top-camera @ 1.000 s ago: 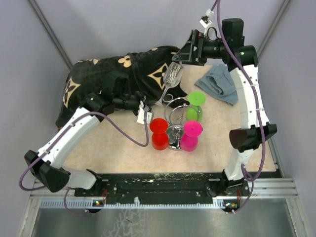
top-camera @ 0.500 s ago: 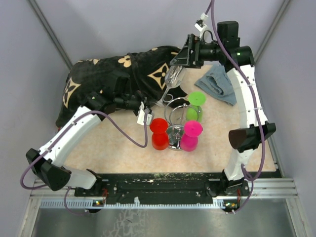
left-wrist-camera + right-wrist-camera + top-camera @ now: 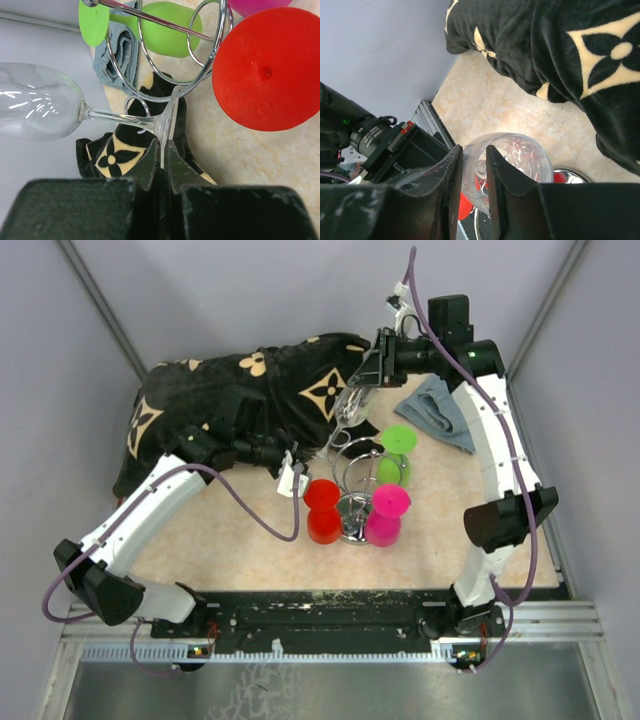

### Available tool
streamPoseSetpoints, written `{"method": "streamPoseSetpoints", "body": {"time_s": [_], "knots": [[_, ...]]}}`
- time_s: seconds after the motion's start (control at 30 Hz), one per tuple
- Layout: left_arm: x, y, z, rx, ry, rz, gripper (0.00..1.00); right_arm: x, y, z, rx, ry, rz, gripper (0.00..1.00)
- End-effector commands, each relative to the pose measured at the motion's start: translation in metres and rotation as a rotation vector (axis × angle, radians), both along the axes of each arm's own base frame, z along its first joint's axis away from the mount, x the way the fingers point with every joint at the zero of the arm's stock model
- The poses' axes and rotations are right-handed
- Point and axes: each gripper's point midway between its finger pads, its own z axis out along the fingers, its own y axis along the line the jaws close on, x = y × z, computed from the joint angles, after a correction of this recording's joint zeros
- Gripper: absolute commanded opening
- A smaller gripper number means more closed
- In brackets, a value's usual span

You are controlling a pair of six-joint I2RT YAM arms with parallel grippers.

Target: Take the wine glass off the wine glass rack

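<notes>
Cloth (image 3: 230, 400): black and patterned, it lies bunched just behind the rack and under the glass's bowl. Swing low that way and you may drag the foot into its folds.
Rack (image 3: 352, 512): this wire stand looks light, and one curled loop arm (image 3: 137, 106) sits right at the stem. Pull across the loop instead of out through its opening and you likely tip the whole stand.
Cups (image 3: 322, 510): red, green and pink ones crowd the post. A jolt to the rack probably knocks them over, and the red one (image 3: 265, 70) is just beside your left fingers.
Wine glass (image 3: 350, 405): it is tilted, bowl toward the far side and foot low at the rack's far-left loop. Once you hold both ends, any mismatch between your two arms bends the thin stem (image 3: 120, 119) and could snap it.
Right gripper (image 3: 475, 157): it is closing on the wall of the bowl near the rim. Squeeze too hard and the thin glass may crack. Hold too loosely and the slick bowl may slip.
Left gripper (image 3: 162, 152): it is pinched tight on the bare edge of the foot. That hold is narrow, so a twist could pop the foot free.
</notes>
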Motion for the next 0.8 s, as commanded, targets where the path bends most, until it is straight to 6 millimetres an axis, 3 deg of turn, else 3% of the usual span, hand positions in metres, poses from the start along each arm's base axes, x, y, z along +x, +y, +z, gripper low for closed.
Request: {"method": "streamPoseSetpoints", "body": {"time_s": [0.0, 0.13, 0.23, 0.77], "knots": [[0.021, -0.017, 0.061, -0.133, -0.246, -0.020, 0.00, -0.052, 0.011, 0.015, 0.033, 0.043, 0.114, 0.24], [0.025, -0.017, 0.064, -0.134, -0.262, -0.011, 0.00, -0.057, 0.013, 0.015, 0.034, 0.048, 0.130, 0.20], [0.028, -0.017, 0.066, -0.136, -0.273, -0.001, 0.00, -0.060, 0.015, 0.015, 0.042, 0.052, 0.145, 0.00], [0.049, -0.017, 0.079, -0.237, -0.388, 0.096, 0.00, -0.077, 0.021, 0.050, 0.147, -0.006, 0.235, 0.00]]}}
